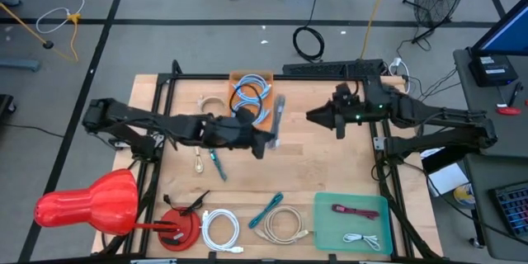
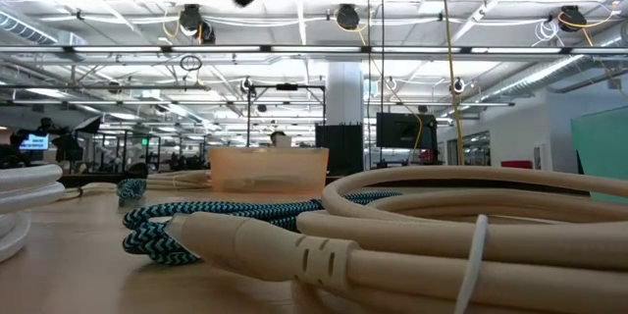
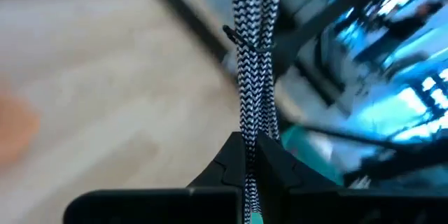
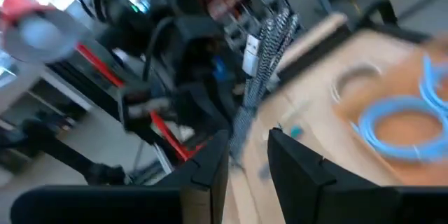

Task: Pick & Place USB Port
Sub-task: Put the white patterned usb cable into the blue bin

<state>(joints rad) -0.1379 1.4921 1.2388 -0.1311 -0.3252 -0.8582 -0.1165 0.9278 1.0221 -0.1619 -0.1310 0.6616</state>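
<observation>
A bundled black-and-white braided USB cable [image 1: 279, 120] with a dark tie round it [image 3: 241, 38] is held above the middle of the table by my left gripper [image 1: 268, 138], which is shut on it. My right gripper [image 1: 318, 117] hovers to the cable's right, raised and pointing level toward it. Its fingers [image 4: 248, 157] are open with nothing between them, and the cable [image 4: 269, 49] shows farther off. My left gripper pinches the folded cable bundle between its two fingers [image 3: 234, 157]; several strands lie side by side in the hold [image 3: 250, 136]. The bundle runs across the fingers and sticks out on either side of their tips. It is lifted clear of the table.
An orange bin [image 1: 252, 92] with blue cables stands at the far middle. A green tray [image 1: 326, 223] at the near right holds a red item and a white cable. White [image 1: 221, 227], beige [image 1: 280, 224] and teal [image 1: 268, 209] cables lie near the front edge, red objects [image 1: 91, 202] at the near left.
</observation>
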